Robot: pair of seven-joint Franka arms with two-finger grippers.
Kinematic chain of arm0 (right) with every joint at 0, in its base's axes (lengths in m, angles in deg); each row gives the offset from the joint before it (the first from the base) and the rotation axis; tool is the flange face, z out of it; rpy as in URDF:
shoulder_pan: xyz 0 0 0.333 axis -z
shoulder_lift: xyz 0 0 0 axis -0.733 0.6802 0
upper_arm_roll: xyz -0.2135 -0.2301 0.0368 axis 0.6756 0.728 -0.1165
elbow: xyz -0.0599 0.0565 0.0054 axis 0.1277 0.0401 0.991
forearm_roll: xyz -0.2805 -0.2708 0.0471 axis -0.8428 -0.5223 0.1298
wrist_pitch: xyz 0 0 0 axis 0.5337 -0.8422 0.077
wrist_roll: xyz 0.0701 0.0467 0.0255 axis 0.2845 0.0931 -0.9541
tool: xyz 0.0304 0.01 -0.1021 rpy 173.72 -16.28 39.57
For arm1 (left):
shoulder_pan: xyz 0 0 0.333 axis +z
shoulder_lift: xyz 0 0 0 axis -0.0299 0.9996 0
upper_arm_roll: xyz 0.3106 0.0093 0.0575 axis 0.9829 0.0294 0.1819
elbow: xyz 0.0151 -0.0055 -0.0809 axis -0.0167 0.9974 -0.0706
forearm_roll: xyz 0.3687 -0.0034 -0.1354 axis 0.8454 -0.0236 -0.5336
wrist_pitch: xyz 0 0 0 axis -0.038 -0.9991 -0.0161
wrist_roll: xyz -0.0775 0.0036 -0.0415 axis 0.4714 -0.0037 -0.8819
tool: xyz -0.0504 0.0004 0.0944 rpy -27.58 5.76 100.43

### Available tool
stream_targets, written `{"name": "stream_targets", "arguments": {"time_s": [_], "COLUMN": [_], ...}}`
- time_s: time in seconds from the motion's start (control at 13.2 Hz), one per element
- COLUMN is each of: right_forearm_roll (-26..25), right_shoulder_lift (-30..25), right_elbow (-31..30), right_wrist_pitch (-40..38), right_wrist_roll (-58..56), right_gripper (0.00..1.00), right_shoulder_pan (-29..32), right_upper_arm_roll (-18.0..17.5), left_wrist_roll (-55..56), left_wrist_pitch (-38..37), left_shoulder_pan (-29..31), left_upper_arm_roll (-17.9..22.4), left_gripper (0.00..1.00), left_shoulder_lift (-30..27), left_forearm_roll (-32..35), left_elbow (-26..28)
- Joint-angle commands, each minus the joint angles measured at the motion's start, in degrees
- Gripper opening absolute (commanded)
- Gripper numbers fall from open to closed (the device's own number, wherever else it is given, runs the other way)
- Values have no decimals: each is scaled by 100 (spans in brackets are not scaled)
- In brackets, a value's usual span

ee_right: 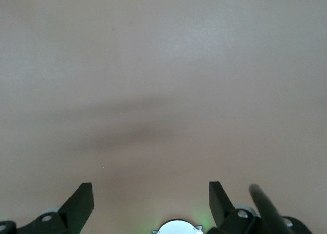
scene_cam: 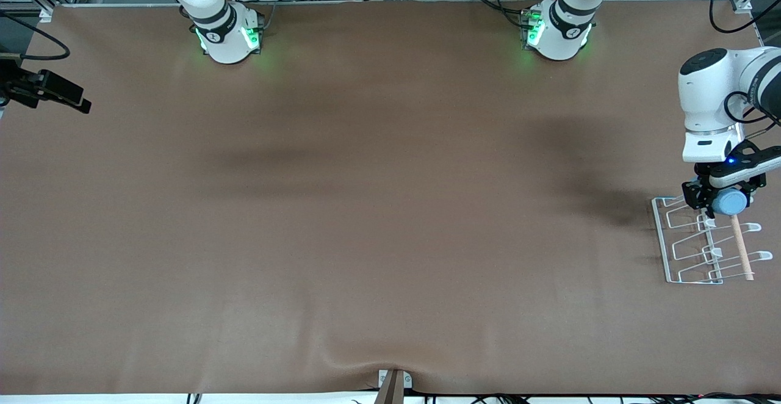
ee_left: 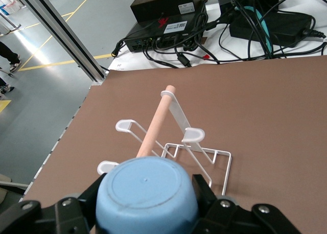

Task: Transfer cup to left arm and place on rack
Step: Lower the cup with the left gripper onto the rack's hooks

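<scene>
My left gripper [scene_cam: 722,204] is shut on the light-blue cup [scene_cam: 732,201] and holds it over the end of the white wire rack [scene_cam: 663,251] that is farther from the front camera, just above the top of its wooden rod [scene_cam: 741,245]. In the left wrist view the cup's flat base [ee_left: 145,193] fills the space between the black fingers [ee_left: 203,185], with the rack [ee_left: 194,136] and rod [ee_left: 156,126] just beyond it. My right gripper [ee_right: 150,185] is open and empty, high over bare table by its own base; it waits.
The rack stands close to the table edge at the left arm's end. Black boxes and cables [ee_left: 168,14] lie off the table past the edge nearest the front camera. My right gripper [scene_cam: 46,90] juts in at the right arm's end.
</scene>
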Motion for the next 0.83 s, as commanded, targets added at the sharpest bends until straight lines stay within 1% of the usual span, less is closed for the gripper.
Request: {"name": "stream_targets", "arguments": {"time_s": [0.0, 0.15, 0.23, 0.38, 0.46, 0.53, 0.61, 0.68, 0.76], "right_forearm_roll": [106, 106, 89, 106, 106, 106, 106, 106, 106], "right_shoulder_lift": [80, 71, 71, 80, 80, 80, 71, 71, 71], "right_elbow": [105, 105, 114, 123, 123, 123, 123, 123, 123], "right_wrist_pitch": [-18, -27, -27, -27, -27, -35, -35, -35, -35], "right_wrist_roll": [45, 54, 54, 54, 54, 54, 54, 54, 54], "right_gripper": [100, 100, 100, 100, 100, 100, 100, 100, 100], "right_shoulder_pan": [116, 107, 116, 134, 125, 134, 134, 134, 134], "right_upper_arm_roll": [-65, -65, -65, -65, -65, -65, -65, -65, -65], "left_wrist_roll": [230, 230, 230, 230, 222, 222, 222, 222, 222], "left_wrist_pitch": [-97, -105, -105, -105, -105, -105, -105, -105, -105], "left_shoulder_pan": [-3, -12, -12, -3, -12, -12, -3, -3, 6], "left_upper_arm_roll": [-46, -46, -46, -37, -37, -37, -37, -45, -46], "left_gripper": [25, 30, 34, 46, 59, 77, 100, 100, 100], "left_shoulder_lift": [79, 123, 149, 150, 158, 158, 158, 185, 185], "left_forearm_roll": [218, 218, 218, 218, 218, 235, 374, 611, 674], "left_elbow": [-82, -82, -82, -82, -91, -91, -100, -117, -135]}}
